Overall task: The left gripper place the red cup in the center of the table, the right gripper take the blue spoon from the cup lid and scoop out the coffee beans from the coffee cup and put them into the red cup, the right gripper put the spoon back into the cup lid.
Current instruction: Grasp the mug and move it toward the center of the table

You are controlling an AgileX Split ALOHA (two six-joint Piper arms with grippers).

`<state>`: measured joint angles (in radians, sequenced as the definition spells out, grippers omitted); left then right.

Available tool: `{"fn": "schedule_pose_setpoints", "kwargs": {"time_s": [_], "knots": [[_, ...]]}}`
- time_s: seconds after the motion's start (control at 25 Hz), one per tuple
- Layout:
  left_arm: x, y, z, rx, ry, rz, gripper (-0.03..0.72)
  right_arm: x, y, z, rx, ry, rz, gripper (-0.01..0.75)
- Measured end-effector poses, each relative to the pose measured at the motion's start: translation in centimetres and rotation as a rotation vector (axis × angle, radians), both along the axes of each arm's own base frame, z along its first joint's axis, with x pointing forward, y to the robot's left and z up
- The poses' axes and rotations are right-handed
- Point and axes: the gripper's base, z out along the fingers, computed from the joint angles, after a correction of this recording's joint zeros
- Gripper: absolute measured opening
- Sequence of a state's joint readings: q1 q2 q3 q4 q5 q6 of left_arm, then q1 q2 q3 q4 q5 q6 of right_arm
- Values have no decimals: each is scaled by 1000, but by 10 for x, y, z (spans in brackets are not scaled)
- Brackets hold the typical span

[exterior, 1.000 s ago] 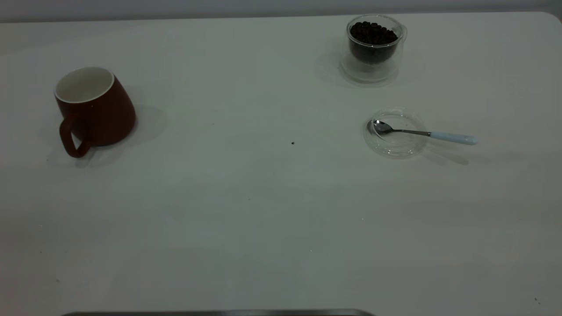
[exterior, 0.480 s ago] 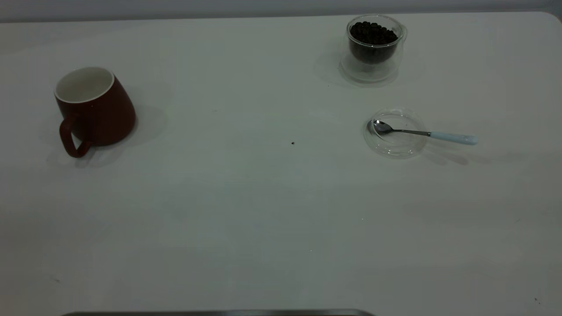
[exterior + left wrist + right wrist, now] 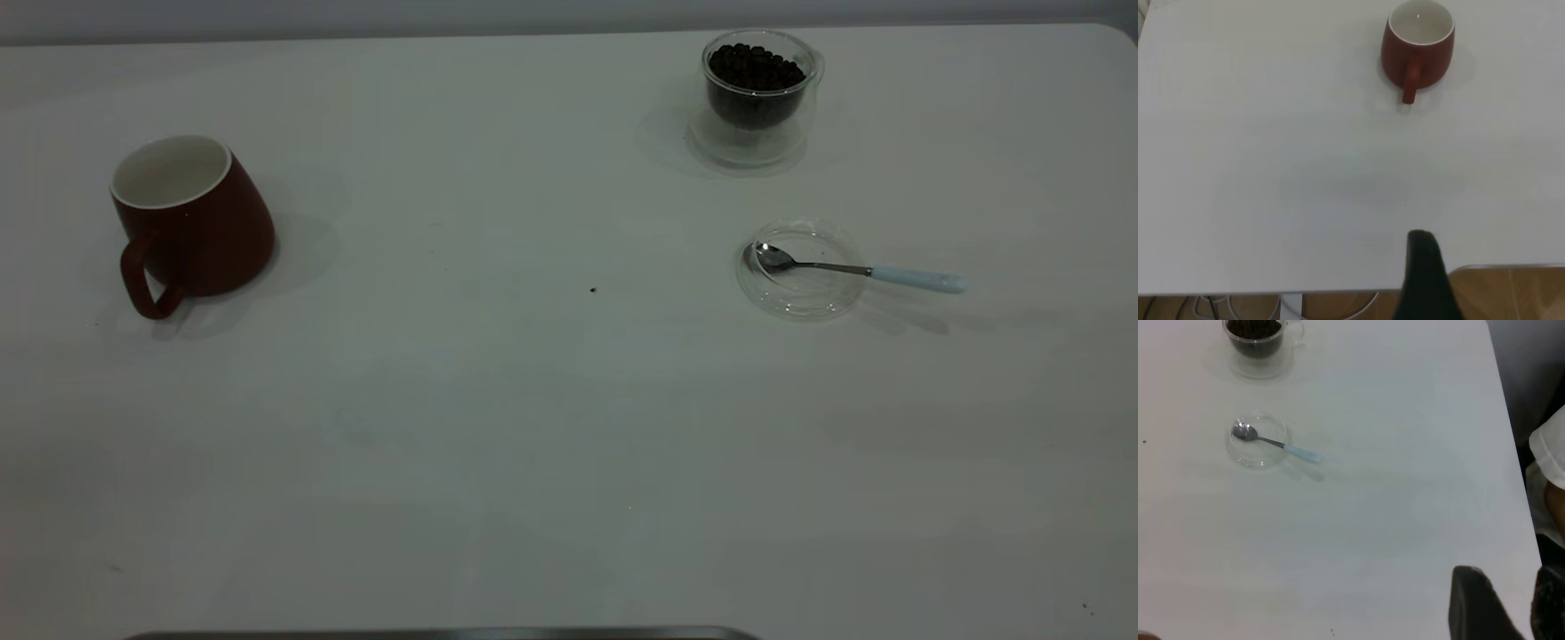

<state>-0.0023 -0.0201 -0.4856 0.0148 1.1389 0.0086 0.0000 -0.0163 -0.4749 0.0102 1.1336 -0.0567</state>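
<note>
The red cup (image 3: 191,218) stands upright at the left of the table (image 3: 498,427), handle toward the front; the left wrist view shows the red cup (image 3: 1418,47) far off. The coffee cup (image 3: 756,89), full of coffee beans (image 3: 756,64), stands at the back right. In front of it lies the cup lid (image 3: 800,298) with the blue spoon (image 3: 853,269) resting bowl-in, handle pointing right. The left gripper (image 3: 1426,267) hangs over the table's near edge. The right gripper (image 3: 1511,593) is open, empty, far from the spoon (image 3: 1275,443) and lid (image 3: 1257,457). Neither gripper appears in the exterior view.
A tiny dark speck (image 3: 593,289) marks the table's middle. A person's white sleeve (image 3: 1551,450) shows past the table's right edge. Wooden floor (image 3: 1511,293) lies beyond the table's edge under the left gripper. A grey bar (image 3: 444,634) runs along the front.
</note>
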Motion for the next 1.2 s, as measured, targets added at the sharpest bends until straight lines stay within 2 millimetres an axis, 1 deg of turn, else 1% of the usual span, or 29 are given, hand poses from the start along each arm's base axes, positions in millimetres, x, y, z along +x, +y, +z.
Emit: {"fn": "schedule_pose_setpoints", "kwargs": {"time_s": [0.12,0.2,0.32,0.4,0.52,0.64,0.72,0.96,1.08,1.2], "knots": [[0,0,0,-1,0,1,586,0,0,0,0,0,0,242],[2,0,5,-16,11,12,586,0,0,0,0,0,0,242],[12,0,22,-24,47,16,586,0,0,0,0,0,0,242],[26,0,39,-16,81,15,586,0,0,0,0,0,0,242],[55,0,57,6,159,0,586,0,0,0,0,0,0,242],[89,0,60,45,257,-41,586,0,0,0,0,0,0,242],[114,0,55,76,314,-77,586,0,0,0,0,0,0,242],[185,0,42,155,412,-184,586,0,0,0,0,0,0,242],[221,1,30,225,479,-261,586,0,0,0,0,0,0,242],[254,4,15,332,548,-380,586,0,0,0,0,0,0,242]]}}
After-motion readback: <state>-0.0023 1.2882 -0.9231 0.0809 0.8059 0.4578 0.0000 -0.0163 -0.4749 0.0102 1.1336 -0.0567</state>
